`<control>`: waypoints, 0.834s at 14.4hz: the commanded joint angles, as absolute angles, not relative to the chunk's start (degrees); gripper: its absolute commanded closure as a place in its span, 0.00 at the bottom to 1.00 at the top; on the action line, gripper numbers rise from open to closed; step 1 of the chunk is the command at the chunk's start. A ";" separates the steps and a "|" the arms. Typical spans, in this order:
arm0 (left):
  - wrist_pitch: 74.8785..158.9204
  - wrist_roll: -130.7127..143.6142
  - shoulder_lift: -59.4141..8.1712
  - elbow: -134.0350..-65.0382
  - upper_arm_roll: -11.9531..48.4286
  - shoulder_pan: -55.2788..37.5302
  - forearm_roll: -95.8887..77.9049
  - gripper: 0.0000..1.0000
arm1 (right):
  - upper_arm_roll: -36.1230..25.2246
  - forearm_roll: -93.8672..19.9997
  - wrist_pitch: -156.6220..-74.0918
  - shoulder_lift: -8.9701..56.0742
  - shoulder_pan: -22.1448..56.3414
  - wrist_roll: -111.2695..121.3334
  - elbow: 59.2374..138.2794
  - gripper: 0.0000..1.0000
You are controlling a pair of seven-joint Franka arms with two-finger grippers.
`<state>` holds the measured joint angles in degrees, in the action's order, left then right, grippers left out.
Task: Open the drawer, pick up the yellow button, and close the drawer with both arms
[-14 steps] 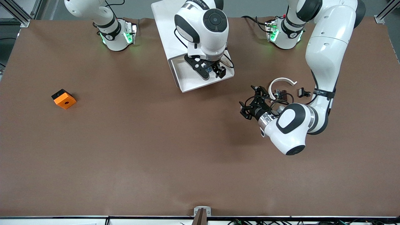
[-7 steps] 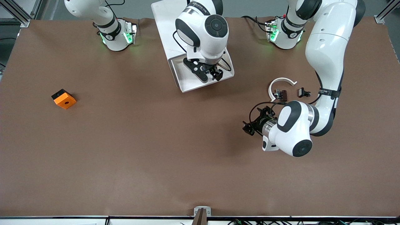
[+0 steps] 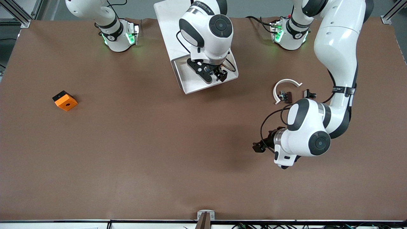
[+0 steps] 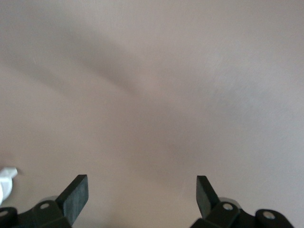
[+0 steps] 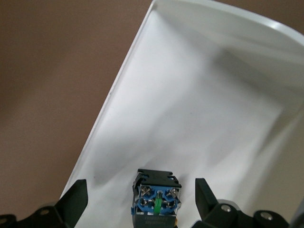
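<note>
Overhead, from the front view: the drawer (image 3: 194, 83) stood pulled out of the white cabinet (image 3: 171, 28), nearer the camera than the cabinet's body, its tray white, with the button in it. The right gripper (image 3: 215, 75) hung low inside the tray, fingers spread, wrist pointing down, which read to me as a reach for a pick. The left gripper (image 3: 259, 148) hovered over bare brown table (image 3: 127, 152) toward the left arm's end, nearer the camera than a white curved strip (image 3: 286, 85) and small black parts (image 3: 287, 95), clear of the drawer so the other arm had room (my guess: waiting to help shut it). An orange block (image 3: 65, 100) with a black hole sat well apart, toward the right arm's end; not the target.

Left wrist view: nothing but table under the two fingertips (image 4: 76, 192), jaws wide, nothing between them.

Right wrist view: the button (image 5: 156, 197) lay on the drawer floor near the tray's side wall (image 5: 114, 104), its bluish, metal-contact base facing the camera, black body around it; the orange cap barely showed. It sat between the spread fingers (image 5: 76, 194), with a gap on each side, not yet pinched. The jaws straddled it squarely, so closing looked like the next step; the small, round body could slip or roll if gripped off-centre.
</note>
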<state>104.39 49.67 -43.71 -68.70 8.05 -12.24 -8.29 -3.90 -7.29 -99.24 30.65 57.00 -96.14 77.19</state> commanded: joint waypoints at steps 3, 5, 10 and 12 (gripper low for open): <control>108.62 48.96 -40.26 -69.52 7.56 -12.39 -4.83 0.00 | -3.87 -7.29 -99.23 30.23 57.57 -96.15 77.26 0.00; 111.61 48.96 -40.08 -69.78 7.65 -12.39 -4.22 0.00 | -3.87 -7.29 -99.23 30.23 57.57 -96.07 77.17 0.04; 111.71 49.13 -39.99 -69.96 7.73 -12.66 -2.55 0.00 | -3.87 -9.92 -99.58 30.15 57.57 -96.59 76.99 1.00; 111.71 49.13 -39.99 -70.14 8.08 -12.74 -1.41 0.00 | -3.87 -10.11 -99.58 30.15 57.48 -96.68 76.99 1.00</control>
<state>110.94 49.58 -41.06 -68.82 8.02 -12.36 -3.32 -3.77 -9.17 -99.57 30.62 57.26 -96.18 77.08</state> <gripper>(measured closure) 0.000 0.537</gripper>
